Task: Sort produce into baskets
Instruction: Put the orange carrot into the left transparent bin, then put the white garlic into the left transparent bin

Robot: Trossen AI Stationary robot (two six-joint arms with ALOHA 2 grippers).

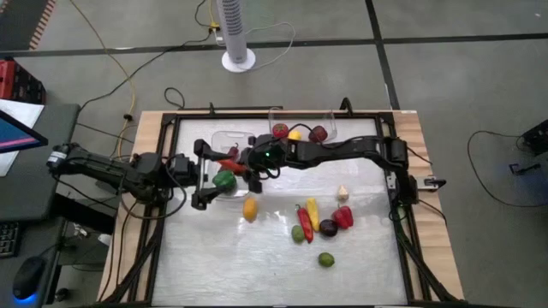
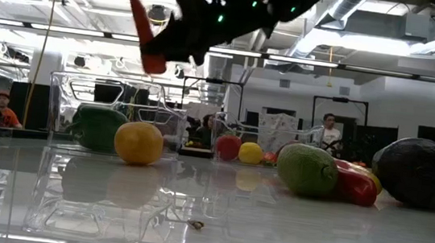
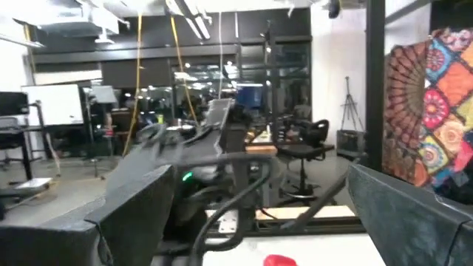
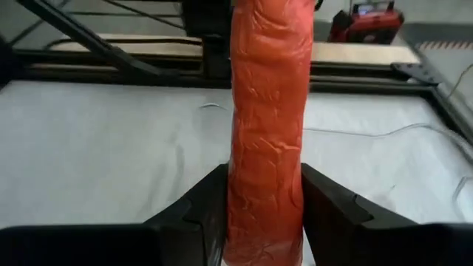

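Note:
My right gripper [image 1: 242,162] reaches in from the table's right and is shut on a long orange-red carrot [image 1: 229,162]. It holds the carrot in the air over the left clear basket [image 1: 216,137]. A green pepper [image 1: 224,180] lies in that basket. The far basket [image 1: 330,115] holds a red, a yellow and a dark piece. My left gripper [image 1: 199,175] stands open at the left basket's left side, with nothing between its fingers [image 3: 126,214]. More produce lies loose on the table, including an orange fruit [image 1: 250,208]. My right gripper pinches the carrot's thick end [image 4: 266,185] between its two fingers [image 4: 199,203]. They come from the table's right, slanting down. The carrot runs on past the fingertips along the fingers. It is lifted clear above the left basket, its thin end [image 2: 134,3] tilted upward.
Loose produce lies right of centre: a red pepper [image 1: 304,224], a yellow pepper [image 1: 312,214], a dark round piece [image 1: 328,228], a red piece [image 1: 343,216], a pale bulb [image 1: 342,193] and a green round one [image 1: 326,259]. A black frame [image 1: 282,114] edges the table.

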